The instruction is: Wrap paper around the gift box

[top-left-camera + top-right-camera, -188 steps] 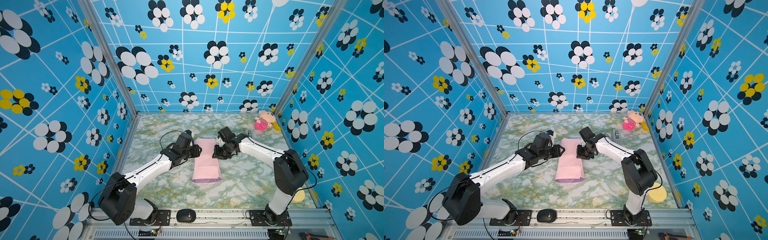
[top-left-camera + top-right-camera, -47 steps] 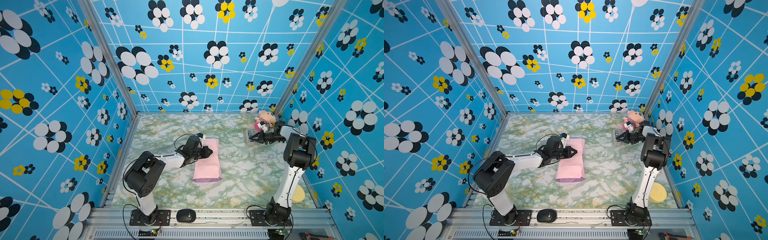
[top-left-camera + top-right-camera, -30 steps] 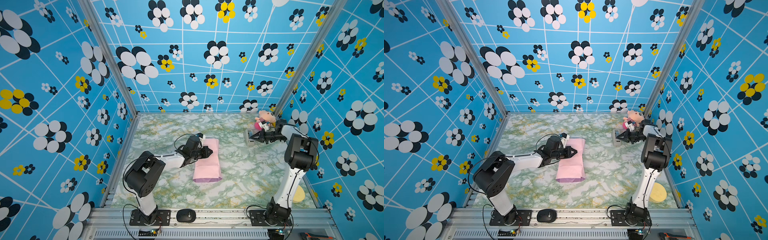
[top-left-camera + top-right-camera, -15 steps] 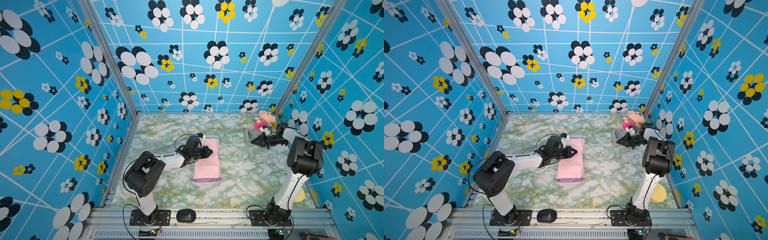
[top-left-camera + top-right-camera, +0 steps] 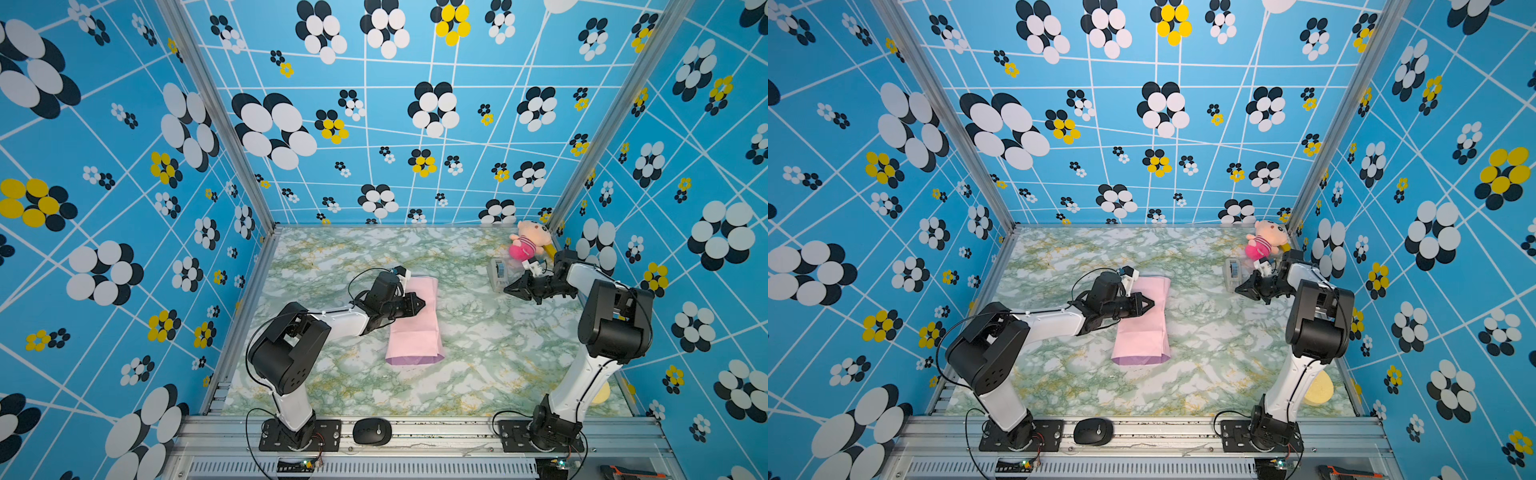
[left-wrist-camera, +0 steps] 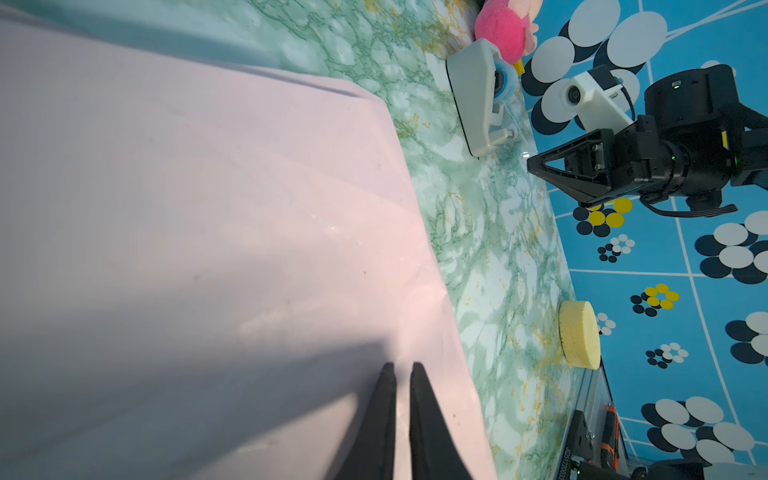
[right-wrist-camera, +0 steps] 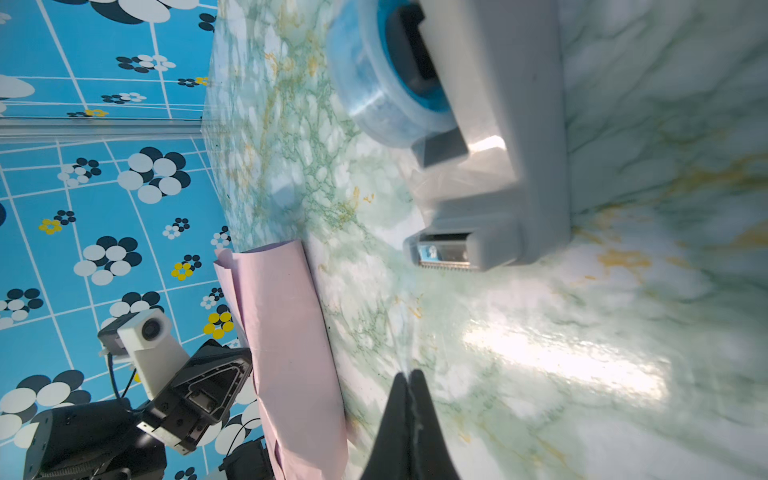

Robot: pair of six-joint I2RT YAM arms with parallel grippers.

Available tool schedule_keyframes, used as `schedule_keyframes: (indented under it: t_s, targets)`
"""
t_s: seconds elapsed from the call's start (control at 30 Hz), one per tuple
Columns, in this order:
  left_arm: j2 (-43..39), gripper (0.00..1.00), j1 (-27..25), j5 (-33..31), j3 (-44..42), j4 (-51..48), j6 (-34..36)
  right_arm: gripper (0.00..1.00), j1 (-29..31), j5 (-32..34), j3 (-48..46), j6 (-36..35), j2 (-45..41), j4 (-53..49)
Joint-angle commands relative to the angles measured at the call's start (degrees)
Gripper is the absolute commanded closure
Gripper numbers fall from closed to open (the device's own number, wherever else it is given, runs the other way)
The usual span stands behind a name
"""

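Noted jaws of left gripper [image 6: 402, 368] nearly together, only a thin slit between the black fingers [image 6: 382, 415], nothing caught in it. Found that gripper low over the paper [image 5: 415, 332], reaching in from the left side, tips about halfway across the pale pink upper face, toward the far end. Cannot tell whether touching or just above.

Noted jaws of right gripper [image 7: 409, 374] pressed fully together. Cannot tell about anything thin pinched at the tips. Located right gripper just beside the grey tape dispenser [image 5: 496, 274], tips close to the cutter end but apart from it, above the marbled table [image 5: 478, 353].

Located paper mid-table as one long folded bundle, pink side out, lilac face showing only along the near end. Saw it well apart from the dispenser. Could not see the gift box in any view.

Also logged:
- plush toy [image 5: 525, 245] in the far right corner, just behind the dispenser
- round yellow sponge [image 5: 1318, 388] at the near right edge, beside the right arm's lower link
- black mouse [image 5: 372, 431] on the front rail, between the two arm bases
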Motion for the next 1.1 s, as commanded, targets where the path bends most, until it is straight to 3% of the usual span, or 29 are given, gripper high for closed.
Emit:
schedule_keyframes:
  t_s: [0.0,0.47,1.07]
  targets:
    - [3.0,0.87,0.2,-4.5,-3.2,-9.8,0.8,1.0,-0.1,0.9,-1.1,1.5,-0.7,0.3]
    - [2.7,0.87,0.2,-4.8,-3.0,-10.0,0.7,1.0,-0.1,1.3,-3.3,3.0,3.1,4.8]
    - [2.8,0.87,0.2,-5.1,-3.3,-10.2,0.6,1.0,3.2,11.6,-4.2,4.4,2.6,4.6]
